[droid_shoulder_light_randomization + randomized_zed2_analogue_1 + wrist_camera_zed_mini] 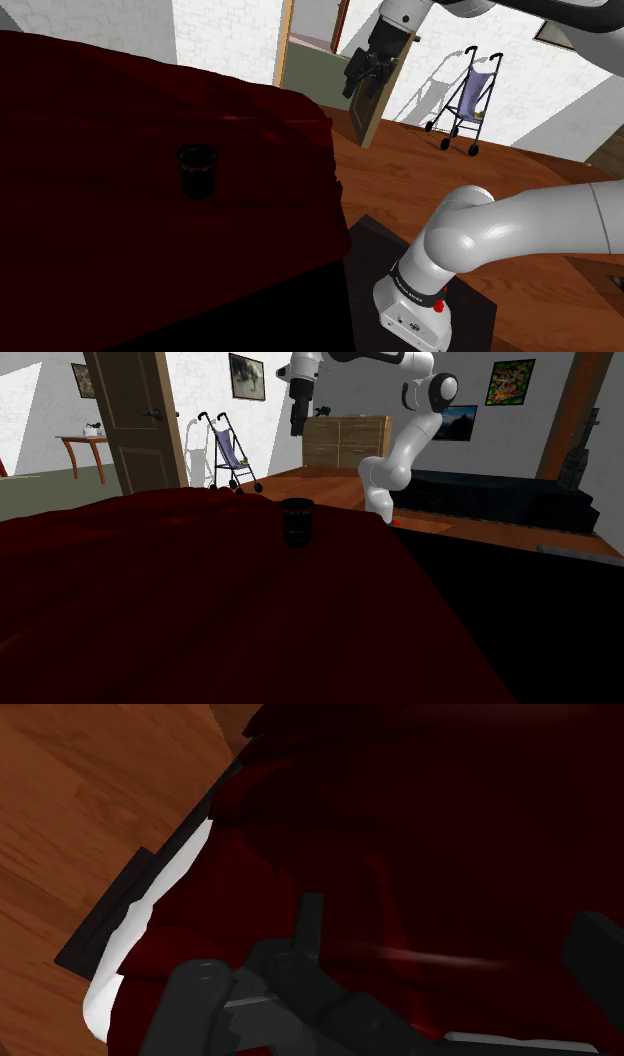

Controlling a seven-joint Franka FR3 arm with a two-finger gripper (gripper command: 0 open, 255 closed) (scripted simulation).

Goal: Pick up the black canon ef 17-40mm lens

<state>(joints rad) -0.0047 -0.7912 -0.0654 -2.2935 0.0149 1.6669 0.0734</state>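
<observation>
**Open tool (pixel 353 85) high by the edge of the bed (pixel 100 90); lens (pixel 198 170) upright, well below**

Hangs high on the 1 white arm (pixel 520 228), pointing down. Open: 2 black fingers (pixel 308 919) set wide apart in the wrist view, clasping nothing.

Directly beyond the fingers in that view: folds of a dark red cover (pixel 450 824), a white strip (pixel 105 989) along its hem, a dark rail (pixel 110 914), then wooden floor (pixel 80 784). Judged from that, poised near the bed's edge rather than over its middle.

Further out, on the same dark red cover: the black lens, standing alone and touched by nothing. Short round barrel, long axis upright, open rim facing up.

From the tool, well apart: much lower, and toward the shoulder view's left. In the second exterior view, almost straight beneath the tool. Probably an offset lying mostly along that camera's line of sight, so inward over the bed, away from the edge. Only 1 arm here, so no choice of nearer hand.

Likely calls for travel inward above the cover, then a straight descent along the upright axis, with the fingers straddling the barrel across its width. Risk, as a guess: a round, upright barrel on soft cloth, easily tipped by 1 finger landing first.

Farthest out, across the floor: a stroller (pixel 470 100), no part of the job.
</observation>
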